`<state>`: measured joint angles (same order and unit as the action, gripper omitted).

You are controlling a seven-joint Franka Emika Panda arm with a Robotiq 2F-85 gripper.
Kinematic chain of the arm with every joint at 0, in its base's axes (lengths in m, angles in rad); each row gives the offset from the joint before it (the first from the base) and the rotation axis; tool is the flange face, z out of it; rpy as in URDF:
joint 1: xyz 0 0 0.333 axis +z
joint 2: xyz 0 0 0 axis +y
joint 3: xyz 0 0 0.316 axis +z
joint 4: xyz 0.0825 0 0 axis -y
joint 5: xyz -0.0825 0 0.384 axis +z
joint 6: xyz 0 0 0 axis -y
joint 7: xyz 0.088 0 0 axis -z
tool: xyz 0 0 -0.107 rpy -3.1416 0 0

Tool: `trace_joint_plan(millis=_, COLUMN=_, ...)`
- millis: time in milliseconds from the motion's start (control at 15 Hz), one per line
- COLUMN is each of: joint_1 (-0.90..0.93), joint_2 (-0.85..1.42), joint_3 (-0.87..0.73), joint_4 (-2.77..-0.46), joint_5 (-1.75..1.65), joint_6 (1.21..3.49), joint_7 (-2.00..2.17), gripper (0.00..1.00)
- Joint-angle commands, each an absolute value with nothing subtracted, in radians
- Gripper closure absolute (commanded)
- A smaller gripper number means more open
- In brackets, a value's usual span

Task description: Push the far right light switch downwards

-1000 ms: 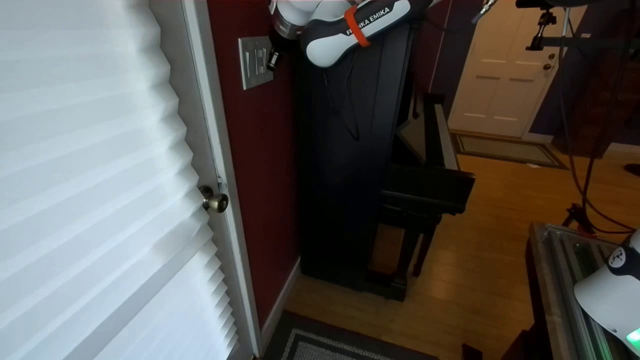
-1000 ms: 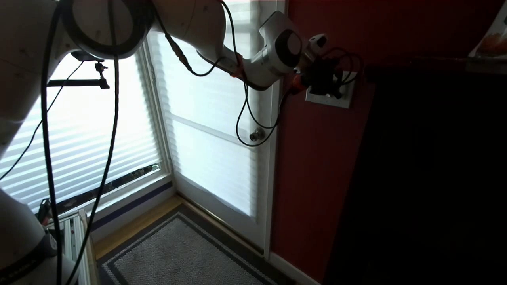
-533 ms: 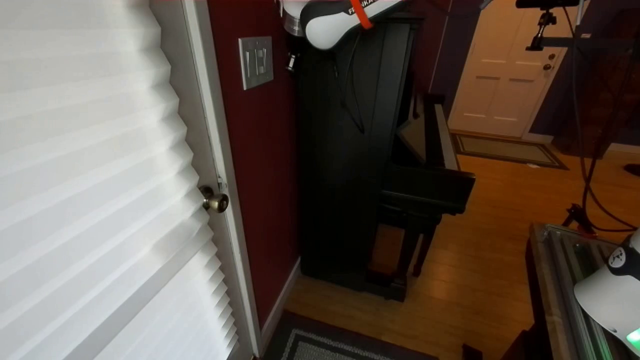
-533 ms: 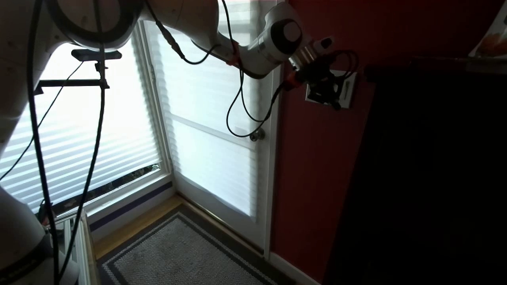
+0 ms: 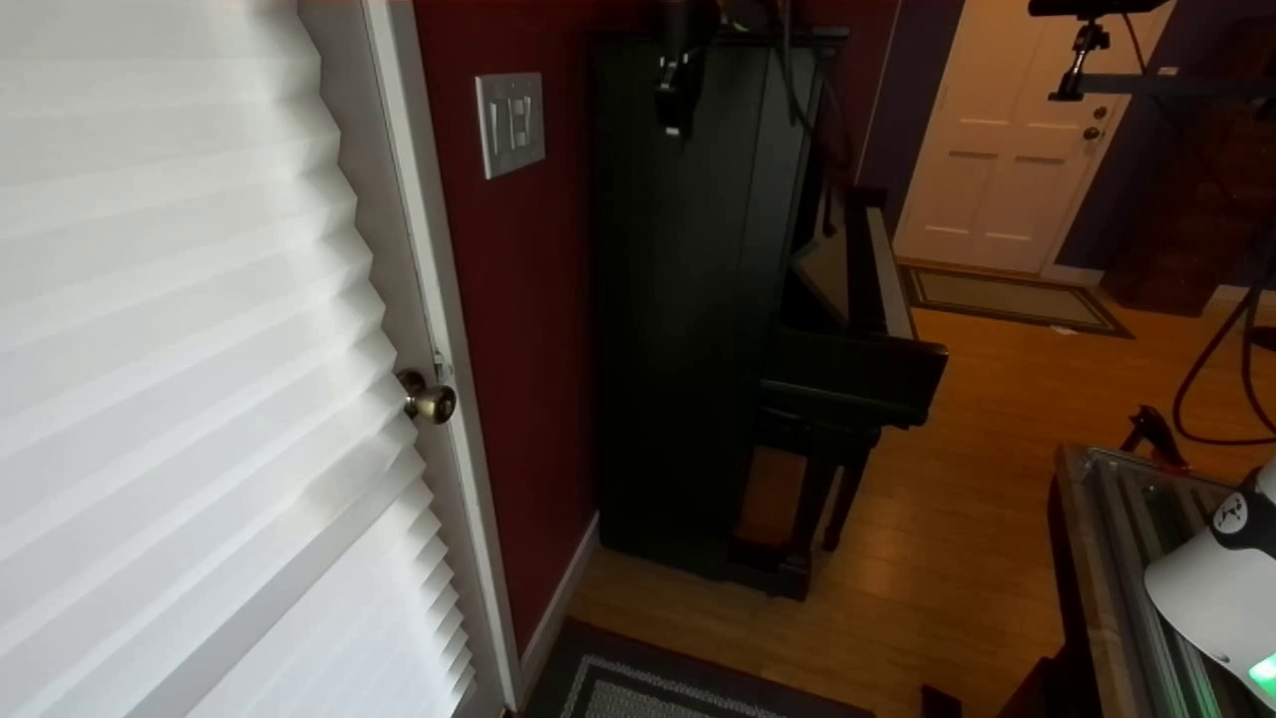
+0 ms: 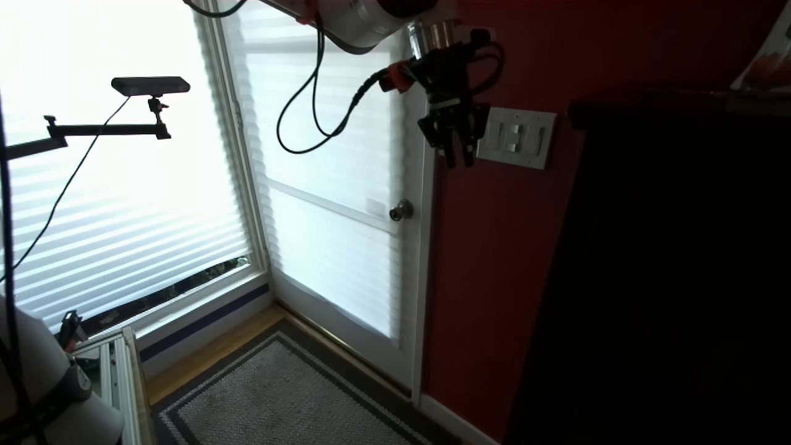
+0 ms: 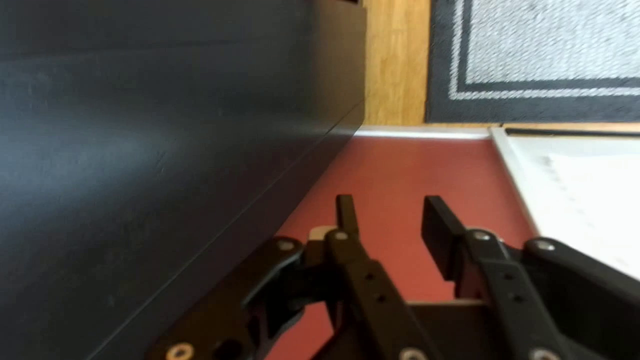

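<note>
The off-white switch plate (image 6: 525, 158) is on the red wall, and it also shows in an exterior view (image 5: 510, 165). The far right light switch (image 6: 540, 141) is a narrow upright piece at its right side; whether it is up or down I cannot tell. My gripper (image 6: 460, 162) points down, left of the plate in that view and overlapping its left edge. In an exterior view my gripper (image 5: 673, 125) is apart from the plate, in front of a dark piano. In the wrist view the gripper (image 7: 390, 205) is open with nothing between its fingers; the plate is out of that view.
The tall black piano (image 5: 688, 329) stands right beside the switch wall and close to the gripper in the wrist view (image 7: 150, 175). A white door with a brass knob (image 5: 431, 403) is on the plate's other side. A cable (image 6: 296, 148) hangs from the arm.
My gripper has moved away from the switch plate and swung to point down. The plate, partly covered before, now shows almost whole. The arm has mostly left the top of an exterior view.
</note>
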<state>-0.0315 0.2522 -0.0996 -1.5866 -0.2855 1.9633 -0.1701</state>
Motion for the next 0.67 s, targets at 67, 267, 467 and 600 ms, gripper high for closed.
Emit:
trace_joint_plan(millis=67, joint_1=-0.082, joint_2=-0.017, joint_3=-0.091, joint_4=-1.845, joint_5=-0.106, joint_6=1.802, joint_7=-0.200, gripper=0.22)
trace_joint_plan(millis=267, joint_1=-0.111, joint_2=-0.158, joint_3=-0.124, joint_4=-1.943, joint_5=0.010, joint_6=1.694, joint_7=-0.195, gripper=0.02)
trace_joint_plan(millis=467, joint_1=-0.140, joint_2=-0.293, joint_3=-0.176, joint_4=-2.022, joint_5=0.111, joint_6=1.645, joint_7=-0.191, gripper=0.00)
trace_joint_plan(millis=600, joint_1=-0.150, joint_2=-0.366, joint_3=-0.212, joint_4=-2.060, joint_5=0.156, joint_6=1.690, joint_7=-0.231, gripper=0.00)
